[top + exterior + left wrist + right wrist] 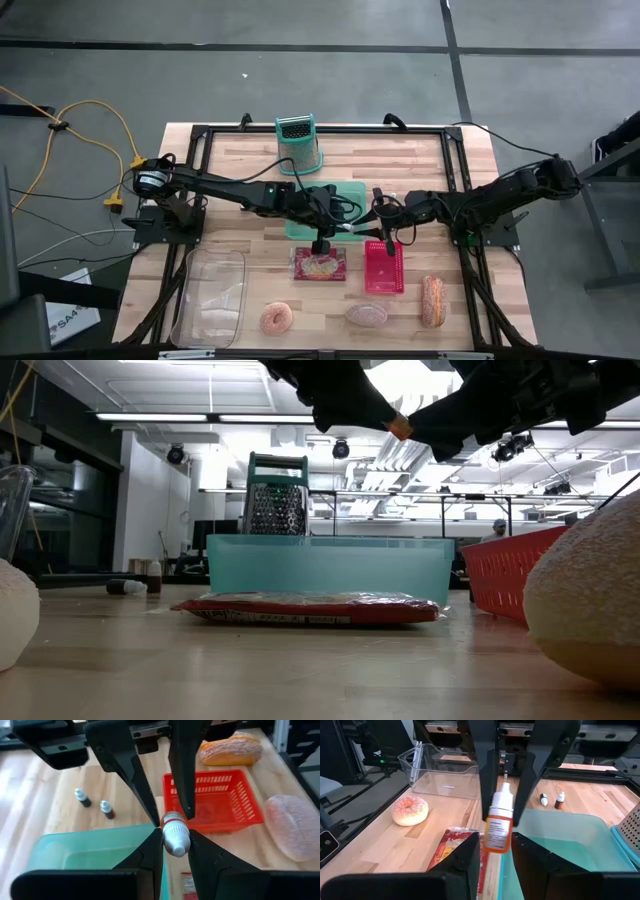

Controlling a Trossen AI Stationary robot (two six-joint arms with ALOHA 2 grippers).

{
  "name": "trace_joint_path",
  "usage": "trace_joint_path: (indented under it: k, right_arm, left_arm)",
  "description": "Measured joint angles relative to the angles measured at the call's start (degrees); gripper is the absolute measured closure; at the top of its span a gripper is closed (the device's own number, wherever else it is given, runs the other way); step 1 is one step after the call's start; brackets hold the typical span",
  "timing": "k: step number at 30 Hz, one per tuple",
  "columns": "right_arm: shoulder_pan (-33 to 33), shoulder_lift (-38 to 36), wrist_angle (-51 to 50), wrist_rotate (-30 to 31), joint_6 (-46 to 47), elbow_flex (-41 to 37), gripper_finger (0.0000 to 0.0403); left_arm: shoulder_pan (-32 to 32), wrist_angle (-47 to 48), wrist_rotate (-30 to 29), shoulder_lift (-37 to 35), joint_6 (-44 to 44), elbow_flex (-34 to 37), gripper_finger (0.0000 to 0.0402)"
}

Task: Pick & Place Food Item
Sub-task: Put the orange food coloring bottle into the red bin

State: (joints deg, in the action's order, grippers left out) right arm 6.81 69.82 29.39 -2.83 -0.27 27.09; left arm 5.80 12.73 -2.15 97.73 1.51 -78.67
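Your left hand (172,837) and right hand (496,845) meet above the teal tray's (352,190) edge, both clamped on one small bottle (499,826); its orange label is unreadable. The food packet (319,265) lies on the worktop (230,155) below them.

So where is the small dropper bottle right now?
The dropper bottle is held off the table between both arms, left gripper on its cap end, right gripper on its body, above the teal tray's front edge near the red basket.

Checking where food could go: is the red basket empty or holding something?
Empty: the red basket shows only bare mesh floor.
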Motion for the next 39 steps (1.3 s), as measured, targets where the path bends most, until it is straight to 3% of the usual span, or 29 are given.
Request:
trace_joint_path:
  k: [39]
  right_arm:
    - [0.0,0.0,2.2,-0.3,0.6,0.0,0.0302]
  left_arm:
    - [0.0,-3.6,-0.9,0.0,0.2,0.0,0.0334]
